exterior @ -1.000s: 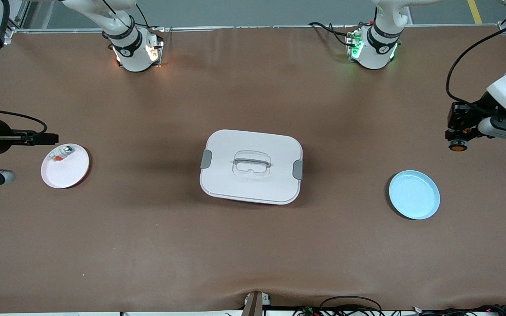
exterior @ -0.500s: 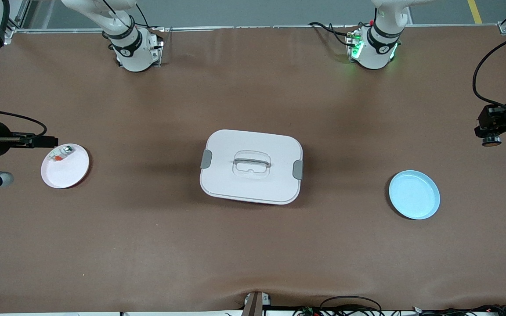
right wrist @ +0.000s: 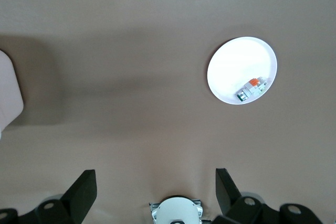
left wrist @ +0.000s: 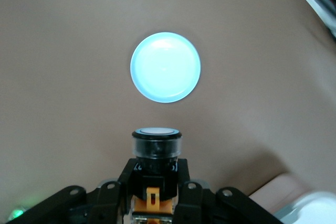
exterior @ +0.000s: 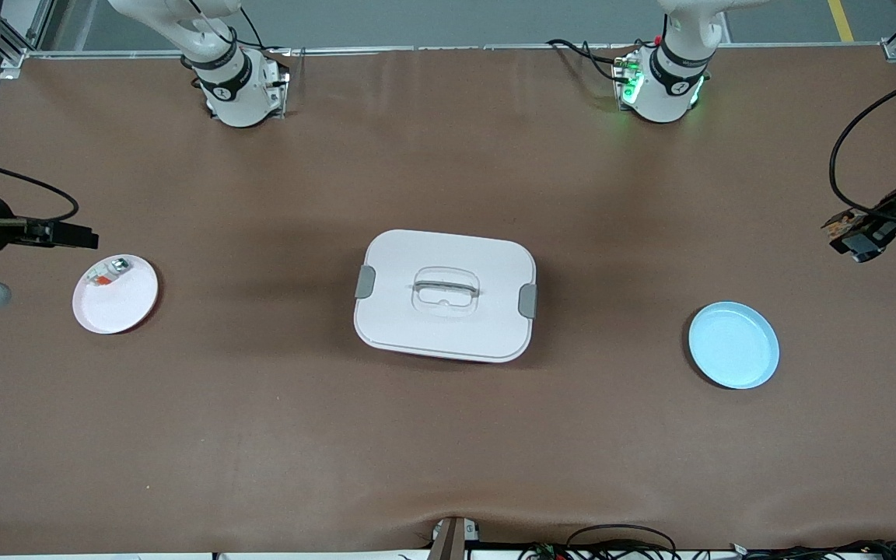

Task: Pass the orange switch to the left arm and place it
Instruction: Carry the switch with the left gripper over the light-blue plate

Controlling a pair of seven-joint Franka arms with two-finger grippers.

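Brown table [exterior: 448, 435]: 1 box [exterior: 445, 295], 2 plates [exterior: 733, 344].

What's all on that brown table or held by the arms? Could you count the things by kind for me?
Round plates: 2, a pink plate and a blue plate
Boxes: 1, the white box
Small parts: 2, a white-grey part on the pink plate, the orange switch in the left gripper
Total: 5
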